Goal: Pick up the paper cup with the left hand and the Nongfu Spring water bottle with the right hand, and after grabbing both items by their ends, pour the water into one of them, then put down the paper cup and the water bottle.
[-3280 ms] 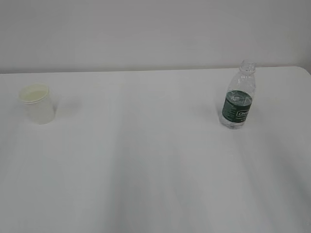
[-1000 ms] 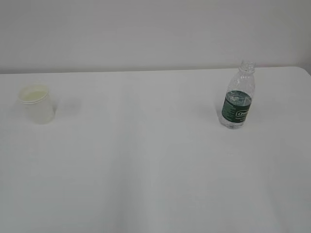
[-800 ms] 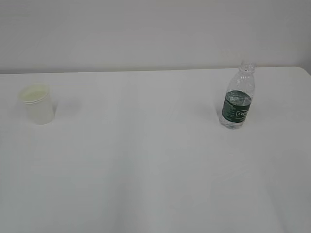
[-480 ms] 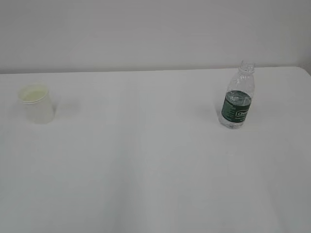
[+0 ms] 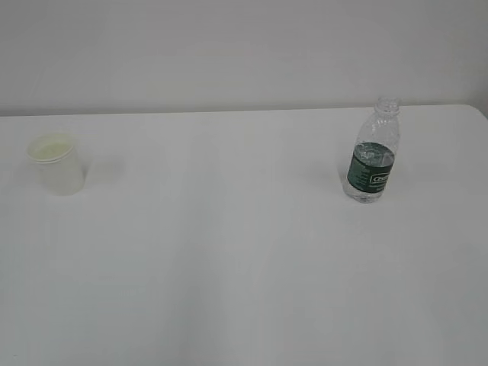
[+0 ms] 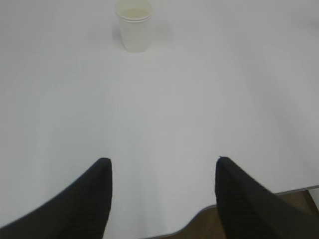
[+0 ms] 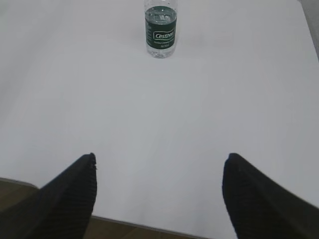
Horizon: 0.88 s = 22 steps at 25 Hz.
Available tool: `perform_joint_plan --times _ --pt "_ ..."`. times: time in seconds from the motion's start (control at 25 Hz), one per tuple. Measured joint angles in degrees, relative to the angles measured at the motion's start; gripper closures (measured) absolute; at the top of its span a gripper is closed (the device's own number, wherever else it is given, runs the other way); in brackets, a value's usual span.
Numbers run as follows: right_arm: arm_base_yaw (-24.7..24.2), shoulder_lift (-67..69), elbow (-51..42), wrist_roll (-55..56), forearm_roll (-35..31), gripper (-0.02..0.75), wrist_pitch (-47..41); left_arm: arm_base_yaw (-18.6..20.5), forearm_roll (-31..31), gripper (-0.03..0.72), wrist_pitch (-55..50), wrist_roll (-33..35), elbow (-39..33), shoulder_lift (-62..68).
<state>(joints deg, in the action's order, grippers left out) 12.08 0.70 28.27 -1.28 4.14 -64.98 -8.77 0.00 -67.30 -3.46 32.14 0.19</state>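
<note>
Paper cup (image 5: 56, 162) standing upright at the far left of the white table (image 5: 229, 252); Cestbon water bottle (image 5: 373, 151) standing upright well apart on the right, capless, water (image 5: 371, 155) showing behind the green label. Neither is moving: across the last few seconds both are sitting on the same spots in the exterior view, and no arm is entering that view.

Left hand (image 6: 162, 164) hanging back near the table's front edge, released, fingers spread with nothing between them, cup (image 6: 133, 25) straight ahead and distant. Its spread looks to be narrowing slightly from a second ago, probably sizing for the cup.

Right hand (image 7: 159, 162) likewise waiting at the near edge, released and empty, fingers wide, bottle (image 7: 160, 29) ahead and centred.

Judgement: the task is only beginning; both arms are lining up, and both reaches are still to come.
</note>
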Motion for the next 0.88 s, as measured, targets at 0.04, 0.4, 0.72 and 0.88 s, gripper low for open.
perform_joint_plan --times 0.04,0.4,0.72,0.88 --pt "0.0 0.0 0.0 0.0 0.01 0.15 0.0 0.0 0.0 0.226 0.16 0.0 0.0 0.0" --pt "0.0 -1.62 0.0 0.0 0.07 0.15 -0.03 0.0 -3.07 0.227 3.62 0.0 -1.87 0.0" --pt "0.0 -1.62 0.0 0.0 0.13 0.162 -0.14 0.0 -3.21 0.228 3.9 0.0 -1.87 0.0" --pt "0.0 -1.62 0.0 0.0 0.21 0.163 -0.14 0.0 -3.25 0.227 3.89 0.0 -1.87 0.0"
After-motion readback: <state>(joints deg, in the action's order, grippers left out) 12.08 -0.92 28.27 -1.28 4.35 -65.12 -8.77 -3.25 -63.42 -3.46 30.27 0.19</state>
